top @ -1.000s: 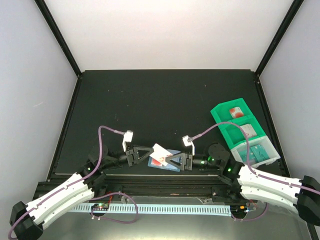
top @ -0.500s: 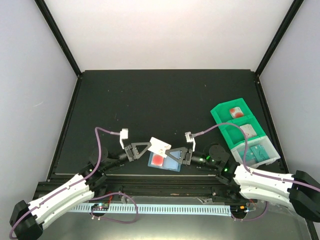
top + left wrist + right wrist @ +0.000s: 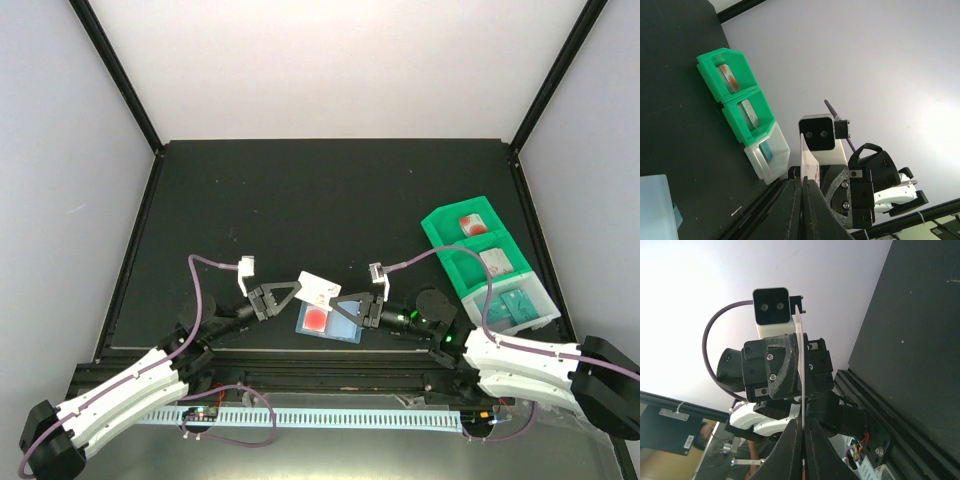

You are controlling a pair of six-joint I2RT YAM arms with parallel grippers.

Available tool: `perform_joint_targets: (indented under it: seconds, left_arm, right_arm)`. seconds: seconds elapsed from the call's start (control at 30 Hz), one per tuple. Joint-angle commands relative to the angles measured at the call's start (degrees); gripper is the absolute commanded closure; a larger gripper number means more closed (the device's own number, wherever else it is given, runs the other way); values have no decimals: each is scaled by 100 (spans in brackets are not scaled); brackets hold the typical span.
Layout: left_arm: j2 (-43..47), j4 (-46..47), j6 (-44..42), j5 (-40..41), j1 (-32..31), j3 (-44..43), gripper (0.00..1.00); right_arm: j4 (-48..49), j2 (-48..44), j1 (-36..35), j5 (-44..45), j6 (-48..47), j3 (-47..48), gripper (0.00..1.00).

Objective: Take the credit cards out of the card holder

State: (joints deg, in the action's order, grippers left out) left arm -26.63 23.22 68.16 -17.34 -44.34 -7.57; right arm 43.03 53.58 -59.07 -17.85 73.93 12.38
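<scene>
2 arms [image 3: 130, 385] [image 3: 520, 360], 1 card holder [image 3: 346, 329], 1 raised white card [image 3: 318, 290], 3 bins [image 3: 436, 220] holding 1 card [image 3: 470, 224] each

The table [image 3: 330, 190] is showing a matt black, faintly speckled surface. The card [image 3: 318, 290] is looking thin, smooth and white, like stiff plastic. The holder [image 3: 343, 328] is appearing as pale-blue, slightly translucent plastic. The green bins [image 3: 447, 225] are gleaming as smooth moulded plastic. The arms [image 3: 120, 395] are wearing white plastic shells.
</scene>
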Motion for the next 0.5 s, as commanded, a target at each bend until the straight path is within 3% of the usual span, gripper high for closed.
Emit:
perform_joint_targets:
  seconds: [0.0,0.13,0.2,0.27,0.37,0.47]
  left_arm:
    - [-18,88,21,214,-14,-95,98]
    - [-13,8,0,218,-14,-117,98]
    - [-7,-195,-67,206,-14,-194,93]
    - [-18,-480,-197,177,-14,-320,82]
    - [8,-689,-301,160,-14,-384,54]
    - [64,-811,-412,203,-14,-390,38]
  right_arm:
    - [238,-34,-17,97,-11,-69,99]
    - [144,-49,-17,106,-15,-69,99]
    - [52,-85,-15,121,-36,-61,99]
    - [-94,-154,-12,151,-52,-80,99]
    - [-294,-315,-13,243,-76,-159,99]
    - [-693,-555,-17,336,-194,-153,99]
